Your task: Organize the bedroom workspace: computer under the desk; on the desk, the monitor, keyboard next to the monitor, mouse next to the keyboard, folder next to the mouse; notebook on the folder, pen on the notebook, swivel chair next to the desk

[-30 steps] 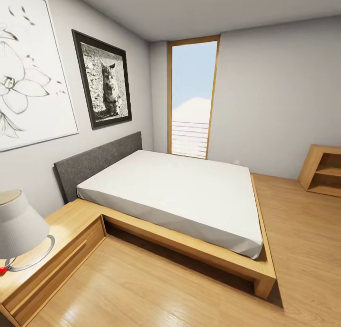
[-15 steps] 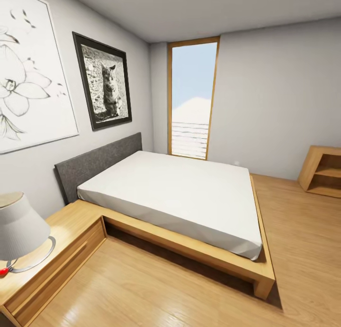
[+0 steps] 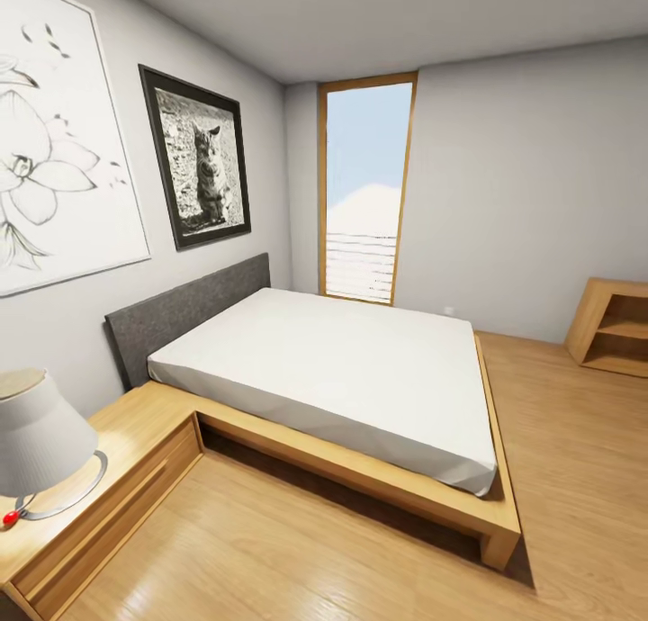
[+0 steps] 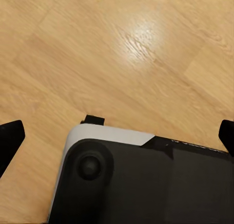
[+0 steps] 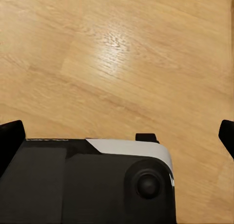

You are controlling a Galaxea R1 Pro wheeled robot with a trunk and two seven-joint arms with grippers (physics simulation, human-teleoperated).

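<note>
Head view: a low light-wood platform bed (image 3: 490, 513) with a white mattress (image 3: 333, 360) and a grey upholstered headboard (image 3: 184, 313) stands against the left wall, below a black-framed cat photograph (image 3: 200, 157) and a pale flower print (image 3: 54, 144). A white-shaded lamp (image 3: 40, 432) stands on the attached wooden bedside unit (image 3: 117, 463); a tall wood-framed window (image 3: 364, 187) and an open light-wood shelf unit (image 3: 616, 326), cut off at the frame edge, lie beyond. Against the earlier pictures the whole scene has slid slightly downward, which indicates camera travel, not movement of the furniture; the robot is probably still searching for the workspace. The counter, monitor, keyboard, folder and chair lie outside these pictures, so their places cannot be told.

Left wrist view: the left tool (image 4: 117, 131) hangs over the light-wood plank floor (image 4: 126, 48), its dark fingertips (image 4: 10, 136) wide apart and released, holding nothing, above the robot's black-and-white base (image 4: 146, 180).

Right wrist view: the right tool (image 5: 117, 134) is likewise spread and unladen above the same floor.
</note>
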